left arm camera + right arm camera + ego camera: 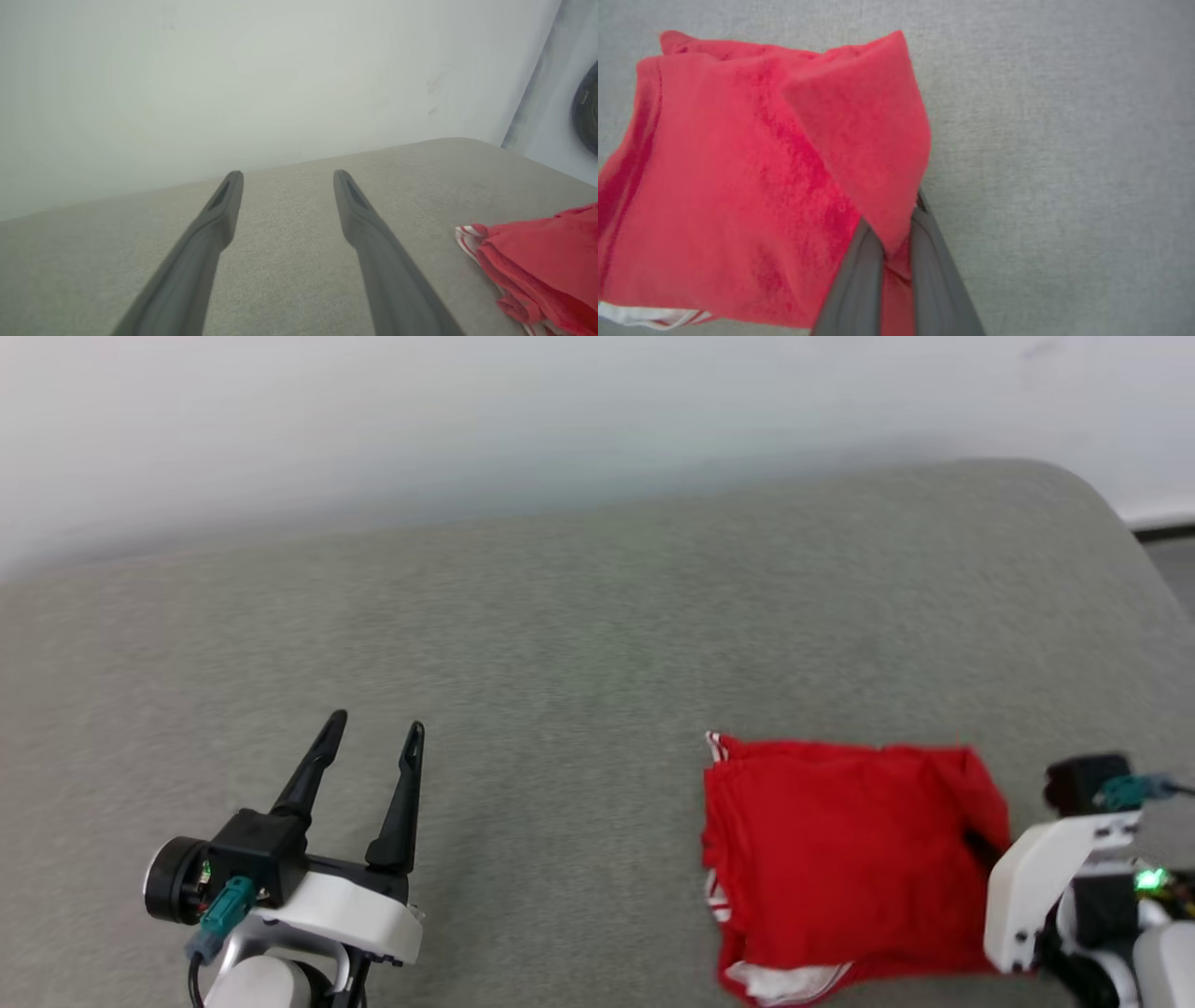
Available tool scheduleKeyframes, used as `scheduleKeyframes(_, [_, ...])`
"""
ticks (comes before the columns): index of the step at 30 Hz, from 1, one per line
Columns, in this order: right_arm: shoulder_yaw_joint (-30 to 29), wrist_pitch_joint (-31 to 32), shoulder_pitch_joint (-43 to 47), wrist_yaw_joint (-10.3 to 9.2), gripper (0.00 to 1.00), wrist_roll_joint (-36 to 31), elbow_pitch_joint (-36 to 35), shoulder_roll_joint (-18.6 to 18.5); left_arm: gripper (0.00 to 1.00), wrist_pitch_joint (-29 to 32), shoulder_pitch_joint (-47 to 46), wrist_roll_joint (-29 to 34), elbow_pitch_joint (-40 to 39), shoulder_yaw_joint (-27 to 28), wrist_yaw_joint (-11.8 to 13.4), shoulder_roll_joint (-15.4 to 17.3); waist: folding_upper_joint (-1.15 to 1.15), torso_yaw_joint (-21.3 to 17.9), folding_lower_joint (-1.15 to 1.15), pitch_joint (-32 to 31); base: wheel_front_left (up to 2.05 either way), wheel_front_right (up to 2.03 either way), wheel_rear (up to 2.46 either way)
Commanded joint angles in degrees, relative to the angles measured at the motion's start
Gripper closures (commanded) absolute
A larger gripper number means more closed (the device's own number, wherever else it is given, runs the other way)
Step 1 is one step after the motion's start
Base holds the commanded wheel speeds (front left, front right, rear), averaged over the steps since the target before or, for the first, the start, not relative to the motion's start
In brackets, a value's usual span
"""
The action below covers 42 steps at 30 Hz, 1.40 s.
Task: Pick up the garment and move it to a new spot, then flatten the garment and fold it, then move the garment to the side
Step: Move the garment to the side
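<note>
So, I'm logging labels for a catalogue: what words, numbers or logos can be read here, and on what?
No text can be read.
The folded red shirt shows plain red cloth and striped trim, no lettering in view.
The grey surface and the wall bear no writing.

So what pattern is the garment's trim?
Red-and-white stripes on the garment, clearest in the left wrist view.
</note>
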Motion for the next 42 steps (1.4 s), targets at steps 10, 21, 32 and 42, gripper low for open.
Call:
scheduleKeyframes(10, [-9.7,-6.8,-14.5,-0.07,1.00,-6.8,8.5,-2.5,0.00,1.6,-6.4,0.8,-3.6,-0.8,-1.5,1.9,0.00,-6.9,0.00,11.4,0.00,0.00,0.00])
scheduleKeyframes(21, [-23.7,-12.1,-30.1,-0.07,1.00,-17.1,17.2,-6.1,0.00,1.9,-14.4,2.1,-6.0,-1.5,-3.6,3.8,0.00,-4.5,0.00,22.6,0.00,0.00,0.00])
scheduleKeyframes(32, [-38.9,-18.2,-37.4,-0.08,0.12,-29.4,23.2,-2.6,0.00,1.1,-18.7,2.5,-6.1,-3.9,-4.8,2.8,0.00,-2.0,0.00,27.2,0.00,0.00,0.00])
scheduleKeyframes(42, [-46.7,-25.0,-34.1,-0.07,0.00,-39.0,19.3,1.2,0.00,0.0,-16.6,1.5,-2.6,-4.4,-4.4,1.0,0.00,0.5,0.00,21.3,0.00,0.00,0.00])
